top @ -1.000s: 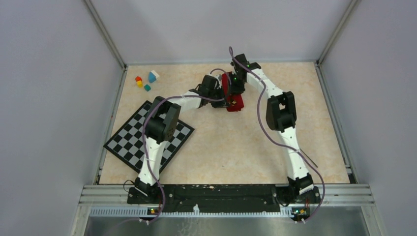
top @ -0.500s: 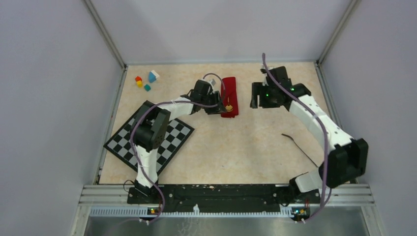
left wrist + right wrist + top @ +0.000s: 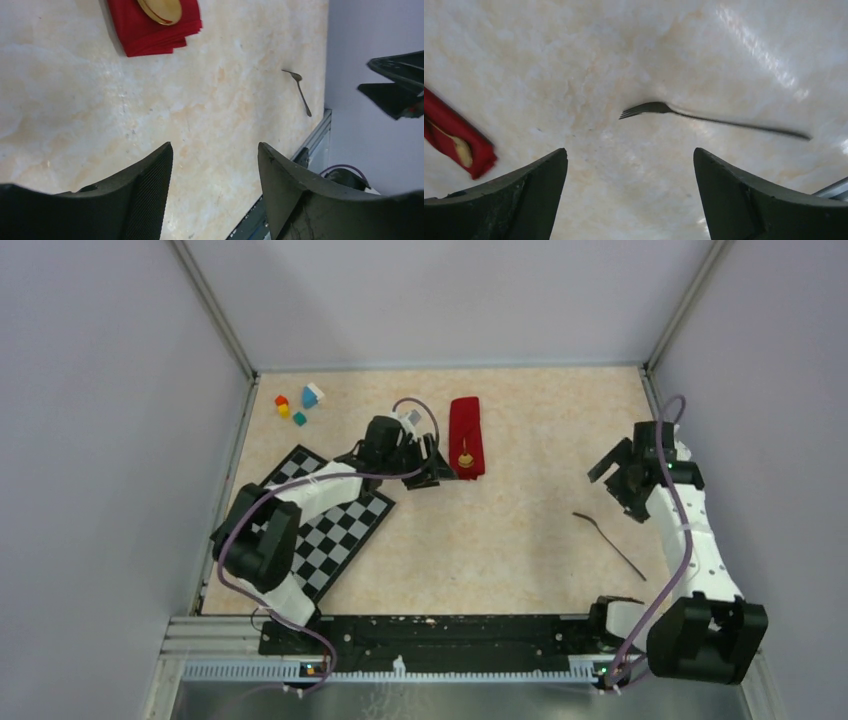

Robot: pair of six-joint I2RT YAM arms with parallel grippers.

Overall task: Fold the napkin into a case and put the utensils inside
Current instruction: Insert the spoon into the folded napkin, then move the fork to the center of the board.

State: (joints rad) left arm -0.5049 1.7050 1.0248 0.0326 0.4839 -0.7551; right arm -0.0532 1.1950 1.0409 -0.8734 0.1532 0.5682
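Your red napkin (image 3: 466, 436) lies folded into a narrow case at the far middle of the desk (image 3: 480, 540), its long side running away from you; the spoon (image 3: 465, 457) rests at its near end with the gold bowl showing on the cloth. The fork (image 3: 610, 543) lies bare on the desk well apart to the right, tines pointing far-left. Your left hand (image 3: 437, 472) sits just beside the case's near left corner; its fingers (image 3: 150, 190) stand apart with nothing between them. Your right hand (image 3: 612, 478) hovers near the fork's tines, spread wide and empty; its wrist view looks straight down on the fork. A checkered mat (image 3: 340, 530) lies left under your left arm; small coloured blocks (image 3: 297, 405) sit in the far left corner.
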